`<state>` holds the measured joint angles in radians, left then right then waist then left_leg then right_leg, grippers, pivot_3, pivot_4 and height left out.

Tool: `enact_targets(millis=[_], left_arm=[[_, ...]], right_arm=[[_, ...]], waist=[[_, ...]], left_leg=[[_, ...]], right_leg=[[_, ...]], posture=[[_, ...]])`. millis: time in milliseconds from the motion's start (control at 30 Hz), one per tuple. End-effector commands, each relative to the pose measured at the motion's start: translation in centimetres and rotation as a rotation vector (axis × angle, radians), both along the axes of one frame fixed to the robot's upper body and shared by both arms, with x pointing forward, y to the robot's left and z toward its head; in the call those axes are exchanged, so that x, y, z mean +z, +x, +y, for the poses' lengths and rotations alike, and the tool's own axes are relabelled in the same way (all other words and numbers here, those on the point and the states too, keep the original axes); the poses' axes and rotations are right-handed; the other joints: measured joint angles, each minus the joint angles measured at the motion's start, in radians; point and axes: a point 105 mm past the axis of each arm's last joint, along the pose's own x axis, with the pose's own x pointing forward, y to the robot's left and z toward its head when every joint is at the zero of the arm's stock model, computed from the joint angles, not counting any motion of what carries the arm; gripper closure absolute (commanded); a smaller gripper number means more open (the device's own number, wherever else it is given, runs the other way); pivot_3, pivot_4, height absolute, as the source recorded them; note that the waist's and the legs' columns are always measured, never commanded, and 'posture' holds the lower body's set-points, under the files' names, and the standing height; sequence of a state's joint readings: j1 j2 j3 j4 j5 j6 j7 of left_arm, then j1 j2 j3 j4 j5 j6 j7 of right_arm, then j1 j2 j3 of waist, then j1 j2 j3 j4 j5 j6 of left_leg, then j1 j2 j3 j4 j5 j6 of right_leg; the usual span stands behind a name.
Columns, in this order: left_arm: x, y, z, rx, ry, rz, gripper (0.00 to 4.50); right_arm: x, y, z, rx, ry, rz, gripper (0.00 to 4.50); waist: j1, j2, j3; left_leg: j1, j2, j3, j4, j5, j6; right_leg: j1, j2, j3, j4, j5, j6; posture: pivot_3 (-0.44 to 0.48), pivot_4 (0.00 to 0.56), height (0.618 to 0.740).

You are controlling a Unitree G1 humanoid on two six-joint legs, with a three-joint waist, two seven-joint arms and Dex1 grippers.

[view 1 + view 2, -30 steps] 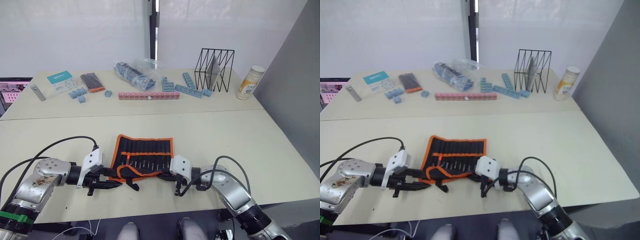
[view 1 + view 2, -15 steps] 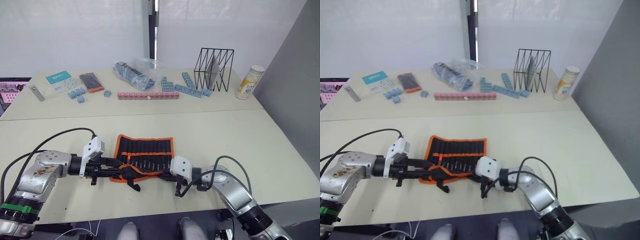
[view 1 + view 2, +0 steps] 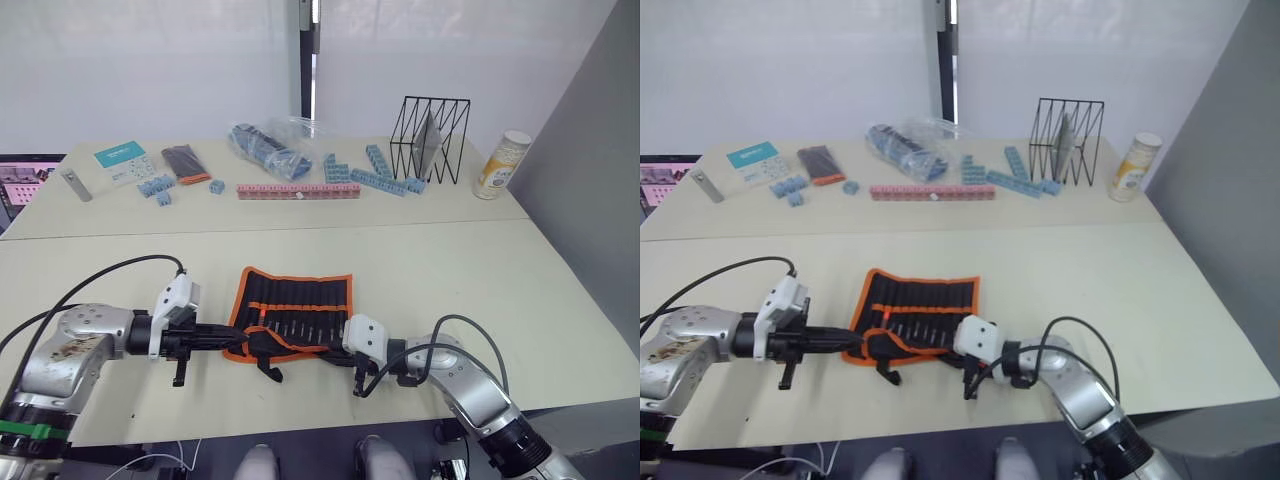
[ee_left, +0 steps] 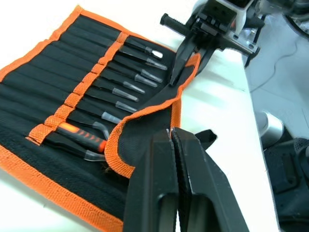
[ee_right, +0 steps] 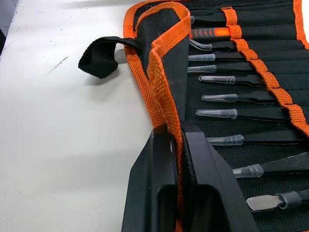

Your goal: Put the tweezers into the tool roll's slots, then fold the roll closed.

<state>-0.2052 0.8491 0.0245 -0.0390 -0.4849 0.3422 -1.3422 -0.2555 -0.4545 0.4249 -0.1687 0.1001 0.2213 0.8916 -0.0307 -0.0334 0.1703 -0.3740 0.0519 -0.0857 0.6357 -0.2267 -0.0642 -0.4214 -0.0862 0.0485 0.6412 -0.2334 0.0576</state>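
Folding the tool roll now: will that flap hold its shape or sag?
Likely floppy: the tool roll flap already curls and buckles beside the pinch. Right gripper alone clamps its orange edging; the unsupported middle probably sags.

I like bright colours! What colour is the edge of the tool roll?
Orange, around the black tool roll; right wrist view shows it best.

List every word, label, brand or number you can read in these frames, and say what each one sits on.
No text can be read with certainty.
Teal-and-white card at the table's far left: printed lines, too small to read.
Yellow-labelled can at the far right: label print too blurred to read.
Pink screen at the left edge: markings illegible.
Tool roll, held at its near flap by the right gripper: no lettering visible.
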Motion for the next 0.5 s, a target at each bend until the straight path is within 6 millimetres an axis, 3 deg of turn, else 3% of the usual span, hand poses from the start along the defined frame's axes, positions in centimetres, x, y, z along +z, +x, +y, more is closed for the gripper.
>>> enact_targets(millis=[33,200,300,500], left_arm=[[-0.4,0.8,-1.0,-0.014,0.020,-0.063,4.45],[-2.8,1.0,-1.3,-0.048,0.120,-0.104,4.45],[-3.2,1.7,-1.8,-0.038,0.126,-0.127,4.45],[-3.5,2.3,-2.4,-0.030,0.107,-0.119,4.50]], right_arm=[[0.3,-0.1,-0.1,-0.005,0.000,0.005,4.50],[0.7,0.1,-0.2,-0.021,0.003,0.006,4.50],[0.9,0.1,-0.3,-0.027,0.005,0.012,4.50],[1.7,-0.1,-0.1,-0.021,0.021,0.006,2.47]], waist=[[0.000,0.000,0.000],[-0.003,0.000,0.000],[-0.001,0.000,0.000],[0.003,0.000,0.000]], left_leg=[[0.000,0.000,0.000,0.000,0.000,0.000],[-0.001,0.000,0.000,0.000,0.000,0.000],[-0.001,0.000,0.000,0.000,0.000,0.000],[-0.001,0.000,0.000,0.001,0.000,0.000]], right_leg=[[0.000,0.000,0.000,0.000,0.000,0.000],[-0.001,0.000,0.000,0.000,0.000,0.000],[-0.001,0.000,0.000,-0.001,0.000,0.000],[0.000,0.000,0.001,0.000,0.000,0.000]], posture=[[0.000,0.150,0.737],[0.000,0.150,0.737],[0.000,0.150,0.737],[0.000,0.150,0.737]])
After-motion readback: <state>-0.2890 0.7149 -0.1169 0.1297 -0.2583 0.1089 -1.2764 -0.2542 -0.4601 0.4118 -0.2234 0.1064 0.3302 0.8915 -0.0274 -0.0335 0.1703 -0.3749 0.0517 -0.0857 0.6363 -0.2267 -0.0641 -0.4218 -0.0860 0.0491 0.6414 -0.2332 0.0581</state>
